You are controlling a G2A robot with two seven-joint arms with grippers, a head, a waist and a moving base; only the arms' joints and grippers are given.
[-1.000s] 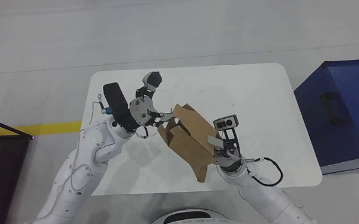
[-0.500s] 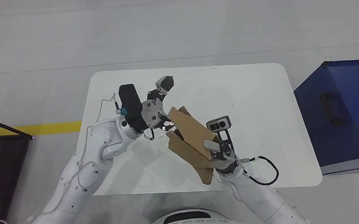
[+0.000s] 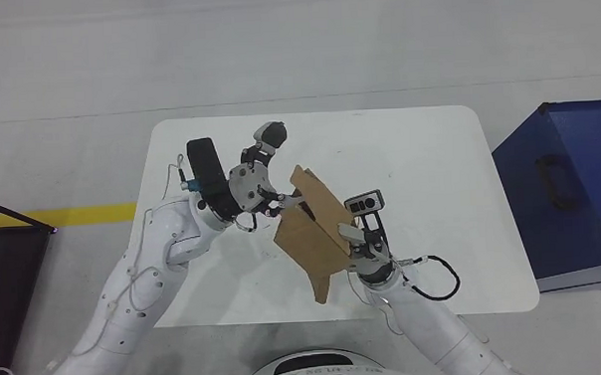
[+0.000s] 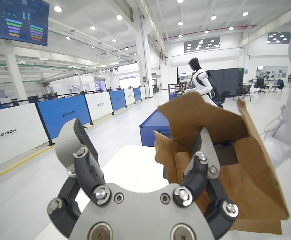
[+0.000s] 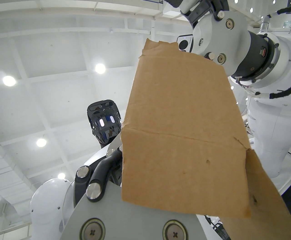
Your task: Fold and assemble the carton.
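The brown carton (image 3: pixel 310 232) hangs partly folded above the middle of the white table (image 3: pixel 429 163), with loose flaps at both ends. My left gripper (image 3: pixel 278 168) stands open at the carton's far-left side. In the left wrist view one finger (image 4: pixel 204 145) lies inside the carton (image 4: pixel 227 172) against an inner flap, and the other finger (image 4: pixel 77 134) is out in free air. My right gripper (image 3: pixel 354 247) holds the carton's near-right wall. In the right wrist view one finger (image 5: pixel 113 148) shows at the edge of the carton panel (image 5: pixel 181 136), which hides the other.
A blue bin (image 3: pixel 570 193) stands on the floor right of the table. A dark object (image 3: pixel 4 258) sits at the left edge, by a yellow floor line (image 3: pixel 82 213). The table's right half and far edge are bare.
The carton has turned, and its lower flap has swung toward the front left. My left gripper went right to the carton, then drew back slightly. My right gripper shifted a little left.
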